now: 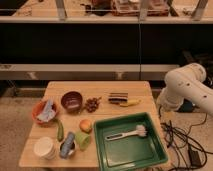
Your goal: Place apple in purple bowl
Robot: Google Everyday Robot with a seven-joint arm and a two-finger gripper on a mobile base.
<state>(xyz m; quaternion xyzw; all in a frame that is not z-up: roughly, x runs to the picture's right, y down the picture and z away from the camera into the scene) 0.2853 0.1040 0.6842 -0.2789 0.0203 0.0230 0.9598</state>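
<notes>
The apple [85,125], small and orange-red, lies on the wooden table [100,88] just left of the green tray. The purple bowl [72,101] stands upright behind it, toward the table's back left, and looks empty. The apple and the bowl are apart. White arm segments [184,86] show, at the right beside the table. My gripper is in view.
A dark grape bunch [92,104], a dark bar [118,96] and a banana [129,103] lie right of the bowl. An orange bowl with blue cloth [45,112] is at the left. In front are a green vegetable [60,130], a green cup [82,140], a white cup [44,147], and a green tray [150,150] holding a white brush [127,133].
</notes>
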